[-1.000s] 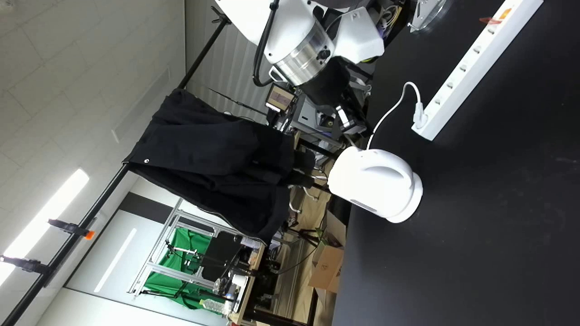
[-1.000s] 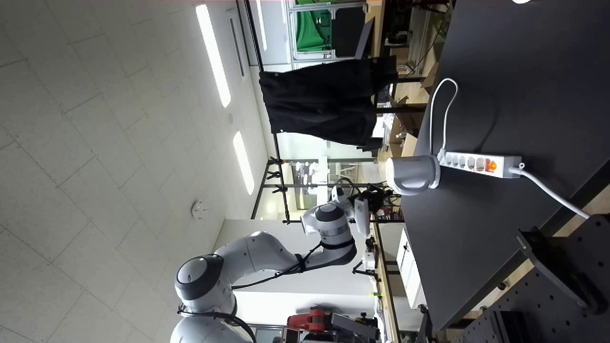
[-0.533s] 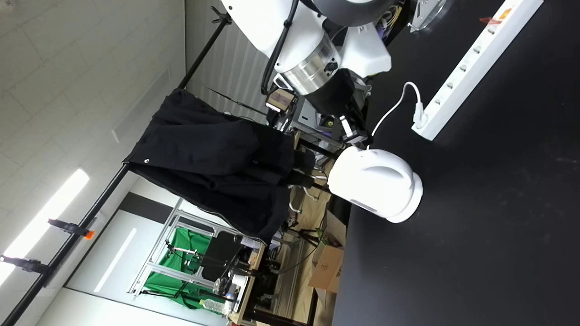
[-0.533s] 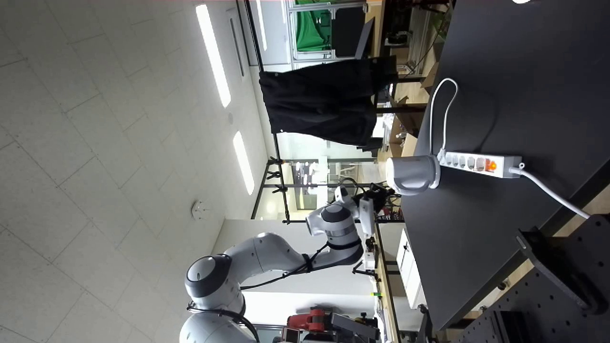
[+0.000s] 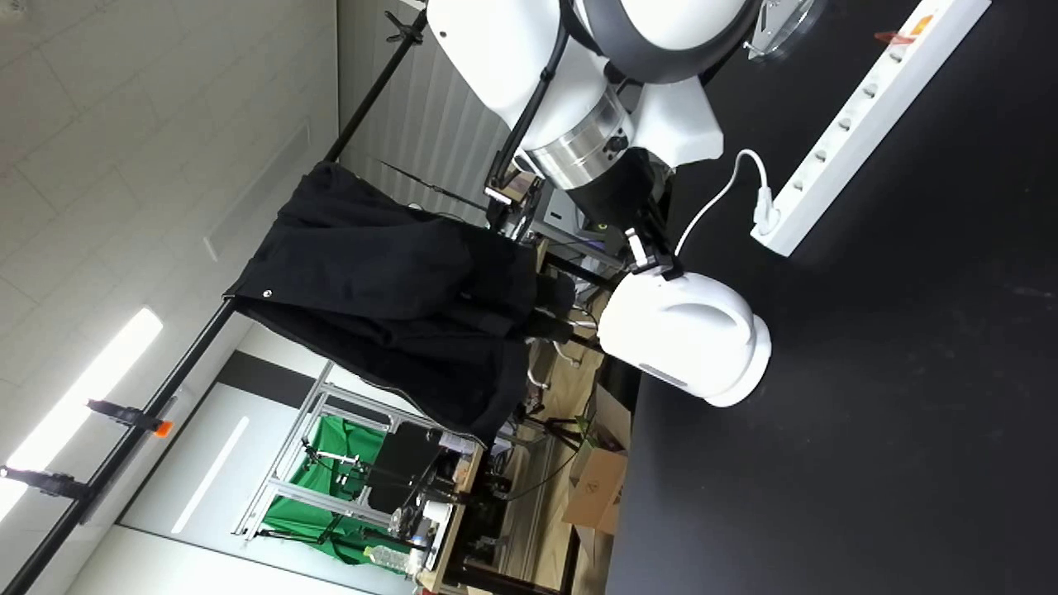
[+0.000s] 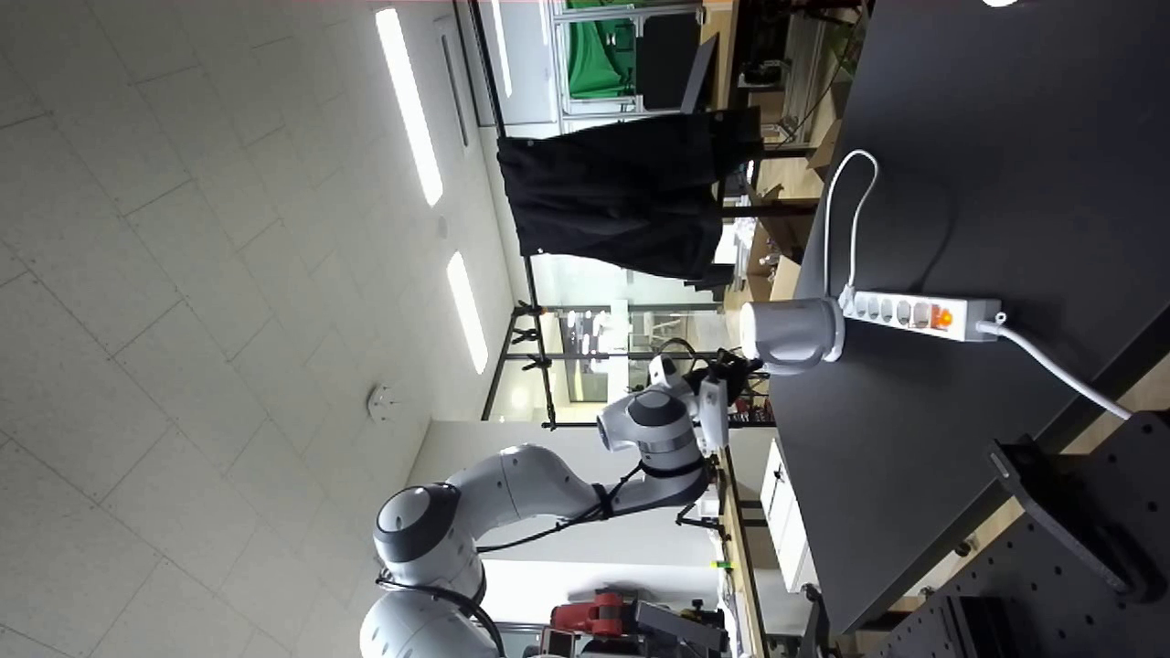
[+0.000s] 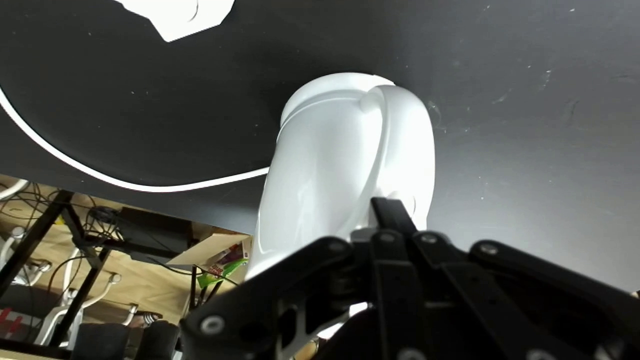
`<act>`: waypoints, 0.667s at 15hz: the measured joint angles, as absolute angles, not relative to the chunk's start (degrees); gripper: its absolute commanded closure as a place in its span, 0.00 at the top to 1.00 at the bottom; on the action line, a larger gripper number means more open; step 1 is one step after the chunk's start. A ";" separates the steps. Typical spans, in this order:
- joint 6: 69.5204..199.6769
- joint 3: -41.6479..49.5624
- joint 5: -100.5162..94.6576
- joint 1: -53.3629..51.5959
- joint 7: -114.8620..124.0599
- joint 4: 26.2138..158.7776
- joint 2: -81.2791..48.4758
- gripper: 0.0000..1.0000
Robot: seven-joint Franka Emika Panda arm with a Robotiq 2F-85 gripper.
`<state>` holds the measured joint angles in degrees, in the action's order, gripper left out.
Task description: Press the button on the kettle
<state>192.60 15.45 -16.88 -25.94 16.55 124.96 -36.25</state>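
The white kettle (image 5: 674,335) stands on its base on the dark table, near an edge. It also shows in an exterior view (image 6: 786,331) and in the wrist view (image 7: 325,155). My gripper (image 5: 668,268) is shut with nothing between its fingertips. In the wrist view its fingertips (image 7: 393,212) overlap the upper end of the kettle's handle. A faint round outline there is partly hidden behind them. The gripper (image 6: 751,366) is at the kettle's top on the handle side. I cannot tell whether it touches. The kettle's lid is partly hidden by the gripper.
A long white power strip (image 5: 868,124) lies on the dark table (image 5: 826,479), with the kettle's white cord (image 5: 715,198) plugged into it. Its orange switch (image 6: 941,317) shows lit. A black garment (image 5: 397,273) hangs on a rack beyond the table.
The arm has moved toward the kettle, bringing the shut gripper from a short way off to the top of the handle. The kettle and power strip have not moved.
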 measured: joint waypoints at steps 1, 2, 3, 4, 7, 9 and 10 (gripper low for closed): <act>192.81 15.48 -16.65 -26.05 16.54 124.72 -36.62 0.00; 192.94 15.03 -14.12 -26.06 14.92 124.61 -36.87 0.00; 192.92 14.33 -10.52 -26.03 11.99 124.60 -37.04 0.00; 192.90 13.71 -7.67 -26.03 9.73 124.59 -37.13 0.00; 192.72 12.50 -2.13 -26.03 5.81 124.59 -37.12 0.00; 192.53 11.95 -0.06 -25.91 4.69 124.54 -37.10 0.00; 192.41 11.62 0.65 -25.71 4.37 124.50 -37.05 0.00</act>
